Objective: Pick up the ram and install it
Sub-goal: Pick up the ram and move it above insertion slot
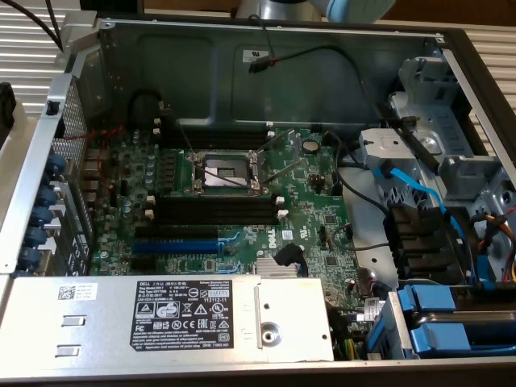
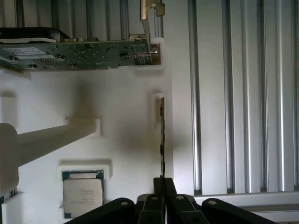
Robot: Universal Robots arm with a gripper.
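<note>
In the wrist view the ram (image 2: 162, 135) appears edge-on as a thin dark green stick standing at the edge of a white holder tray (image 2: 121, 140). My gripper (image 2: 162, 184) is shut on one end of the stick, with its black fingers (image 2: 169, 186) pressed against both faces. Whether the ram still rests in the tray's slot I cannot tell. In the exterior view the open computer case shows the motherboard (image 1: 242, 201) with long black memory slots (image 1: 216, 211) that have white end clips. A blue slot (image 1: 173, 242) lies nearer the front.
On the white tray also sit a green expansion card (image 2: 79, 53) and a silver processor chip (image 2: 83, 192). Ribbed aluminium table (image 2: 233, 93) lies beside the tray. In the case are the processor socket (image 1: 226, 171), a power supply (image 1: 193, 318), blue cables (image 1: 419, 193) and drive bays (image 1: 459, 330).
</note>
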